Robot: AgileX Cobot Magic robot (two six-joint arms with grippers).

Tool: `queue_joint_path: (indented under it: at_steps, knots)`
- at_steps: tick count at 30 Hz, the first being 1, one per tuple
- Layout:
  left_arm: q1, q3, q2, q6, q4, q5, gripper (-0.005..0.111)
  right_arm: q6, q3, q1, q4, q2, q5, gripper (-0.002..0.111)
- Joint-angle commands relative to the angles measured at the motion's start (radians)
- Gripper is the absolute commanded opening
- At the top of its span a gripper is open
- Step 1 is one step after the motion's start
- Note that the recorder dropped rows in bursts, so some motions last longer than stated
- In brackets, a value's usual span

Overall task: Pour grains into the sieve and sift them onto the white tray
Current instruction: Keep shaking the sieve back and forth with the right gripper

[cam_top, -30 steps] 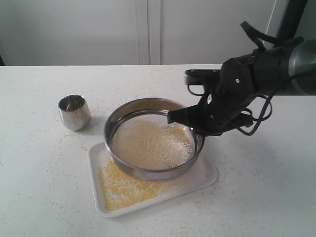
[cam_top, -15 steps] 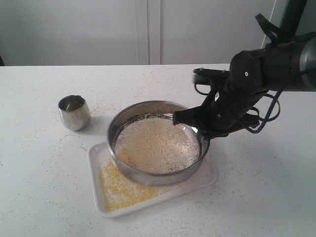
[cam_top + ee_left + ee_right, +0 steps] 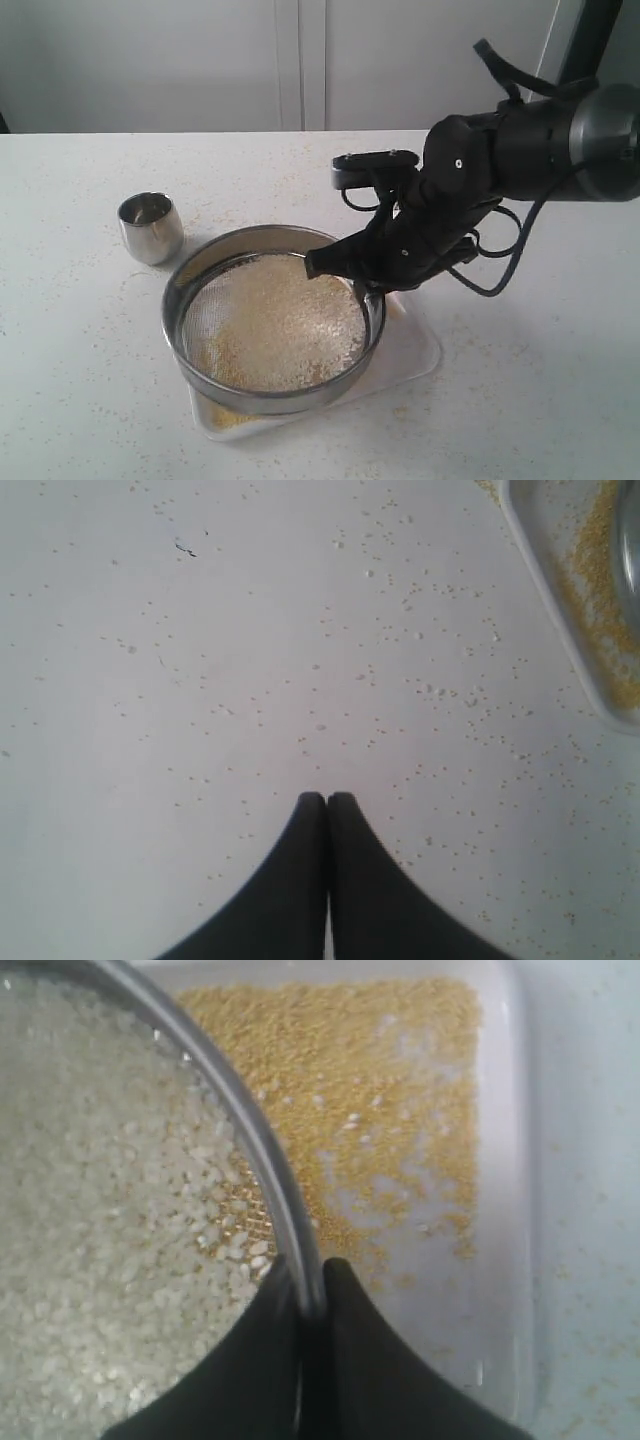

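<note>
While the right claw [image 3: 312,1285] pinches its rim, the sieve [image 3: 270,398] holds pale grains [image 3: 275,320] — left claw [image 3: 327,798] pressed together.

sieve [image 3: 272,401]: shiny steel, fine mesh
tray [image 3: 415,347]: glossy white plastic
cup [image 3: 151,230]: polished steel
table [image 3: 80,400]: matt white, smooth

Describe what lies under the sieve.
The white tray lies under the sieve, with fine yellow grains scattered on it. The sieve, loaded with pale grains, covers most of the tray in the exterior view, but the right wrist view shows grains there.
</note>
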Motion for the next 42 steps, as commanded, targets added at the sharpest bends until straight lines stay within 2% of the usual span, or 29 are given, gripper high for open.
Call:
queue_joint_path:
  at_steps: [1,5,7,10,12,14,18,22,25,28,30,33,35,36,38,39,41,42]
  knots:
    - [0.002,0.005,-0.009,0.0,-0.008,0.007,0.0,0.2,-0.003,-0.07,-0.065,0.014,-0.071,0.0]
    - [0.002,0.005,-0.009,0.0,-0.008,0.007,0.0,0.097,-0.003,0.018,-0.05,0.0,-0.018,0.0]
    - [0.002,0.005,-0.009,0.0,-0.008,0.007,0.0,0.103,-0.003,0.053,-0.133,-0.009,-0.044,0.0]
    - [0.002,0.005,-0.009,0.0,-0.008,0.007,0.0,0.284,-0.003,0.017,-0.296,0.001,-0.075,0.0]
    - [0.002,0.005,-0.009,0.0,-0.008,0.007,0.0,0.389,-0.003,-0.019,-0.335,0.005,-0.067,0.0]
    - [0.002,0.005,-0.009,0.0,-0.008,0.007,0.0,0.397,-0.003,-0.02,-0.291,0.001,-0.044,0.0]
    - [0.002,0.005,-0.009,0.0,-0.008,0.007,0.0,0.264,-0.003,0.069,-0.313,-0.02,-0.01,0.0]
    - [0.002,0.005,-0.009,0.0,-0.008,0.007,0.0,0.474,-0.003,0.016,-0.487,-0.022,-0.039,0.0]
    - [0.002,0.005,-0.009,0.0,-0.008,0.007,0.0,0.541,-0.003,-0.019,-0.411,-0.027,-0.019,0.0]
    - [0.002,0.005,-0.009,0.0,-0.008,0.007,0.0,0.311,-0.003,0.038,-0.278,-0.04,0.006,0.0]
    - [0.002,0.005,-0.009,0.0,-0.008,0.007,0.0,0.244,-0.003,0.067,-0.285,-0.046,-0.001,0.0]
    - [0.002,0.005,-0.009,0.0,-0.008,0.007,0.0,0.356,-0.003,0.033,-0.389,-0.034,-0.062,0.0]
    - [0.002,0.005,-0.009,0.0,-0.008,0.007,0.0,0.471,-0.003,-0.013,-0.37,-0.025,-0.072,0.0]
    - [0.002,0.005,-0.009,0.0,-0.008,0.007,0.0,0.446,-0.003,-0.016,-0.273,-0.026,-0.046,0.0]
    - [0.002,0.005,-0.009,0.0,-0.008,0.007,0.0,0.225,-0.003,0.044,-0.158,-0.045,-0.026,0.0]
    - [0.002,0.005,-0.009,0.0,-0.008,0.007,0.0,0.19,-0.003,0.055,-0.166,-0.049,-0.026,0.0]
    - [0.002,0.005,-0.009,0.0,-0.008,0.007,0.0,0.229,-0.003,0.026,-0.278,-0.041,-0.065,0.0]
    - [0.002,0.005,-0.009,0.0,-0.008,0.007,0.0,0.363,-0.003,-0.03,-0.285,-0.034,-0.065,0.0]
